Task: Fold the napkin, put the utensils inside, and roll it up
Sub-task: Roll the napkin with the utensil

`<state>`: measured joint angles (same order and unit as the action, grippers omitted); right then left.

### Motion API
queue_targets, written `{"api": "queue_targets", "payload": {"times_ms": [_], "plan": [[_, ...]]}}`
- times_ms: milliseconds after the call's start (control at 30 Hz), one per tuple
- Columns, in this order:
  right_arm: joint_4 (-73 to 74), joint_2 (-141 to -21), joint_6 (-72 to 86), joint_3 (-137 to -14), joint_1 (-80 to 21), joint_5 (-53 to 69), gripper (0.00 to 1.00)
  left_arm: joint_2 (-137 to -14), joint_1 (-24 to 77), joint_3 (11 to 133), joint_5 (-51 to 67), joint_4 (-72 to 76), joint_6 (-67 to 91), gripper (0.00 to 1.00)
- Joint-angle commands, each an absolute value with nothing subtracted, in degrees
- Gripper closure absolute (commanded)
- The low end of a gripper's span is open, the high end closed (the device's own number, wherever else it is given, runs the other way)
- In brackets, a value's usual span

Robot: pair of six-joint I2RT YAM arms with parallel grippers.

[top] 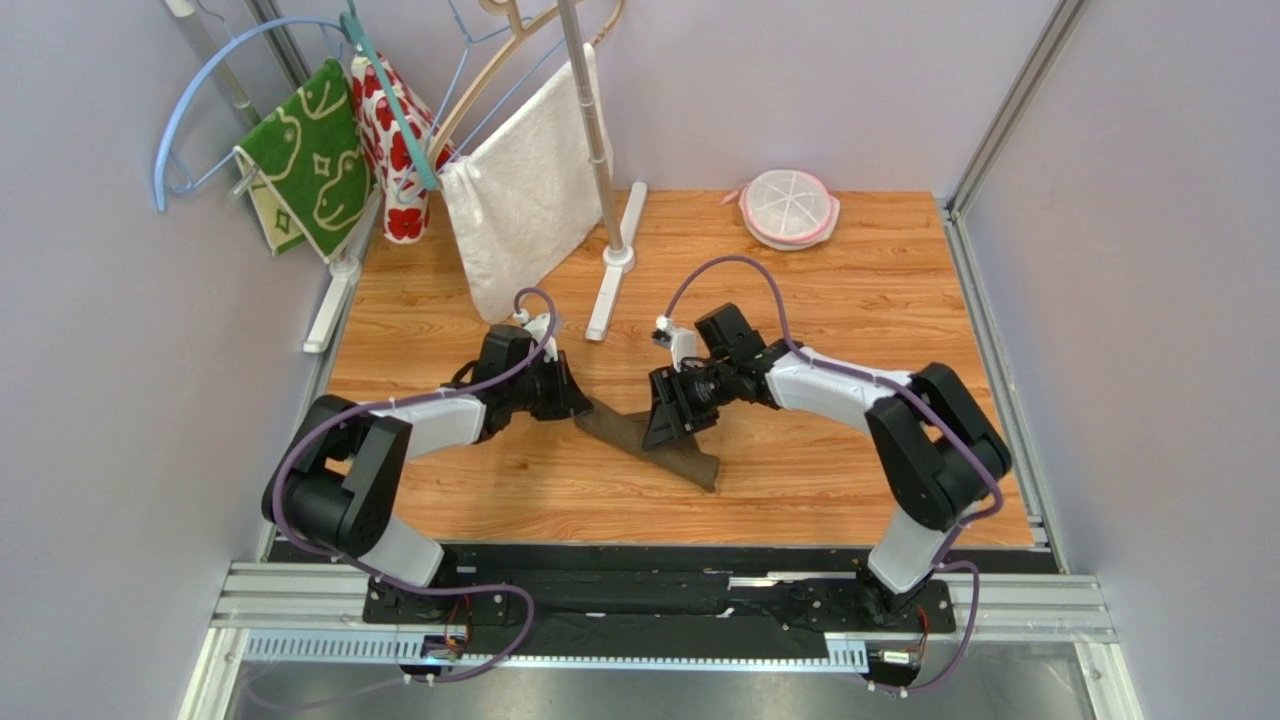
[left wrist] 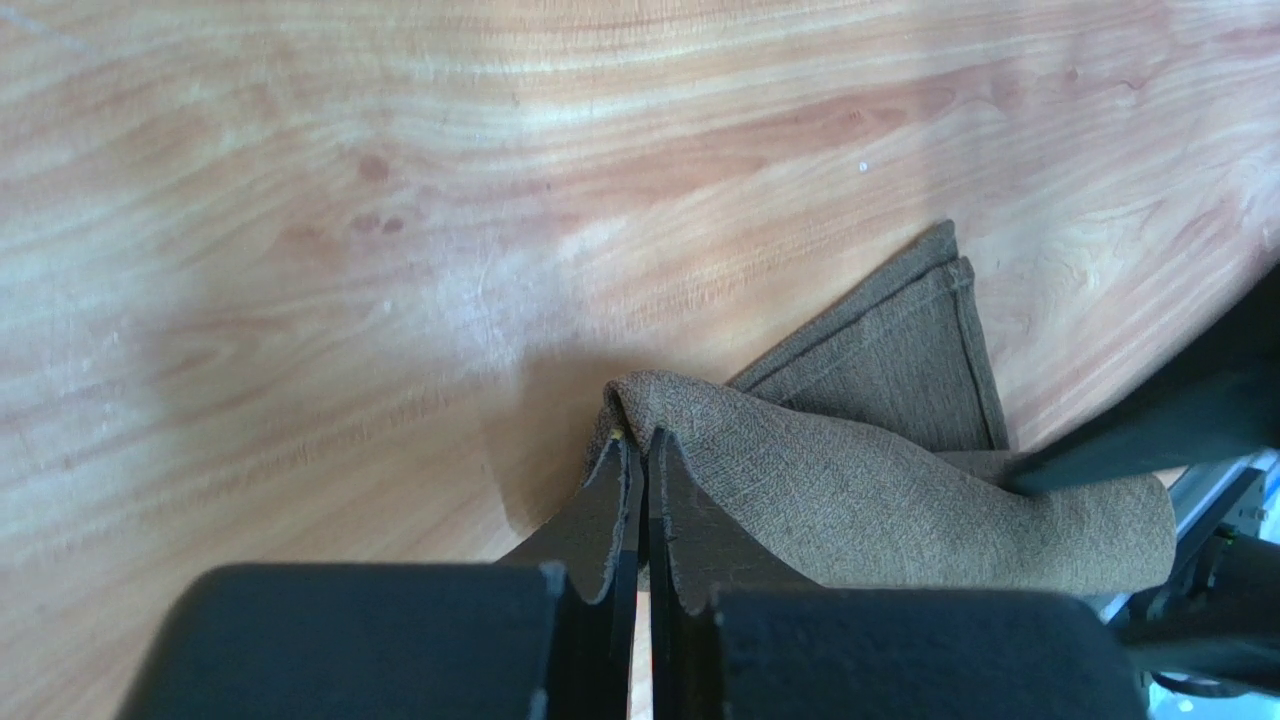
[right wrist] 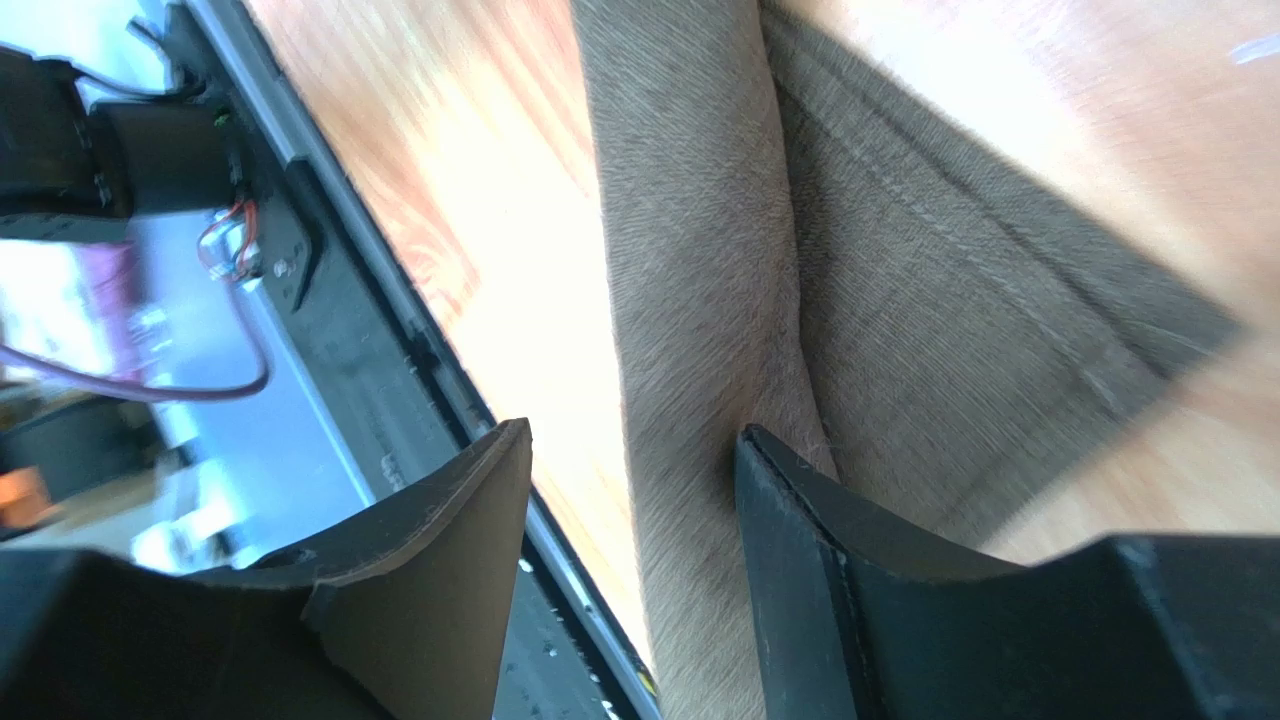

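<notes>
At the middle of a wooden table (top: pixel 902 300), seen from above, a dark brown napkin (top: pixel 679 453) lies bunched into a long narrow strip. It runs diagonally from the centre toward the near right. Two black and white robot arms reach in from the near edge and meet over it.

The left gripper (top: pixel 579 405) sits at the strip's far left end. In the left wrist view, this gripper (left wrist: pixel 643 450) has its jaws pressed almost together, pinching a raised hump of the napkin (left wrist: pixel 902 495). Beyond the hump, flat folded layers with a stitched hem lie on the wood.

The right gripper (top: pixel 669 423) is over the middle of the strip. In the right wrist view, this gripper (right wrist: pixel 631 435) has its jaws spread wide, one on each side of a thick fold of the napkin (right wrist: pixel 691 300). The fold touches or nearly touches one finger, with bare wood showing between it and the other.

At the far left of the table a white stand (top: pixel 609 165) holds hangers with a white towel (top: pixel 526 188), a green patterned cloth (top: pixel 313 158) and a red and white cloth (top: pixel 394 150). A round pink-rimmed dish (top: pixel 789 207) rests at the far edge, well apart from the napkin.
</notes>
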<state>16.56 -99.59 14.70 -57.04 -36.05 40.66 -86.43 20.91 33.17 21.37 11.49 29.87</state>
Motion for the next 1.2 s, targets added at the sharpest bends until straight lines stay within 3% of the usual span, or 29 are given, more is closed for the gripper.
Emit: {"api": "queue_targets", "payload": {"times_ms": [0,167,300,400,1167], "plan": [[19.60,-90.63,10.91,-59.77,-39.28,27.21,0.44,-89.99,20.66,38.49,20.83,4.75,26.55,1.00],[16.35,-84.12,5.20,-57.13,-48.66,11.89,0.43,-92.98,20.65,41.39,21.53,1.85,25.75,1.00],[14.07,-84.72,1.42,-55.47,-55.45,-2.59,0.44,-94.30,20.65,42.27,22.06,0.97,25.40,1.00],[12.13,-86.82,-1.74,-55.02,-57.83,-6.93,0.44,-94.66,20.65,42.71,22.06,0.44,25.22,1.00],[6.16,-97.82,-6.42,-52.12,-59.77,-13.45,0.49,-94.83,20.65,44.56,23.73,-1.14,22.41,1.00]]}}
